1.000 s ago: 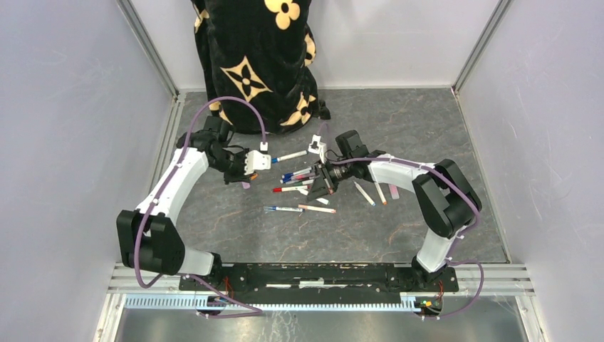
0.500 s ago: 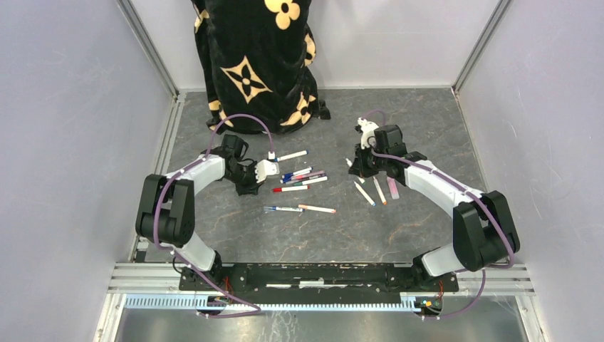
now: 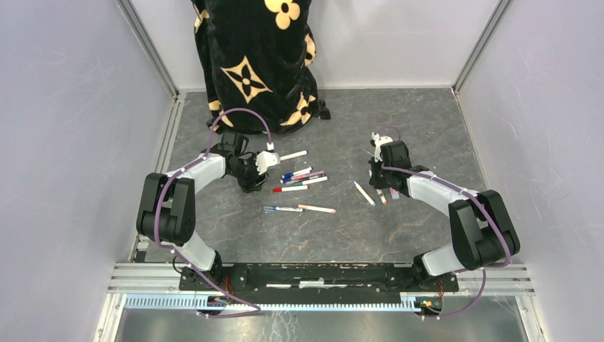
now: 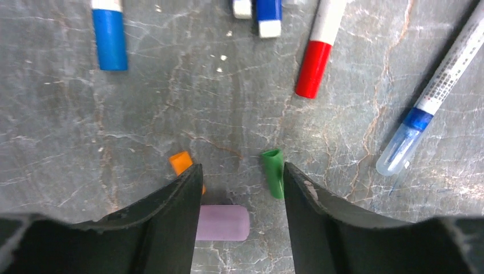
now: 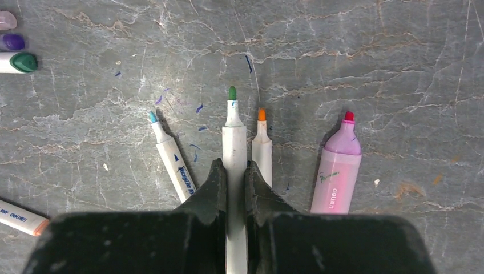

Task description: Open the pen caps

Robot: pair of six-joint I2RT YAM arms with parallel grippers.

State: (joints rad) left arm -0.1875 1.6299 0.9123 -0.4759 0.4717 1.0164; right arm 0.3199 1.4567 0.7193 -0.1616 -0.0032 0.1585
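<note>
"Left wrist view first: what is the left gripper doing?"

"It is hanging low over the grey table with its jaws standing partly apart, gripping nothing. A lilac cap is lying loose on the surface between the two fingers. An orange cap is peeking out from behind one finger, and a green cap is lying right beside the other. Whether that finger is touching it cannot be told."

"And farther out?"

"A red-ended pen, a blue-ended pen and a pen with a clear cap are lying beyond the caps, apart from them."

"What is the right gripper holding?"

"It is clamping its jaws tight on the white barrel of a green-tipped pen, which is uncapped, its nib pointing away from the wrist camera. A blue-tipped pen is lying on one side of it. An orange-tipped pen is lying just beside it on the other, with a pink highlighter past that. All three are showing bare nibs."

"How are the arms sitting from above?"

"The left arm is reaching to the left edge of the pens clustered mid-table. The right arm is working well apart on the right. A black flowered cloth is lying at the far edge."
</note>
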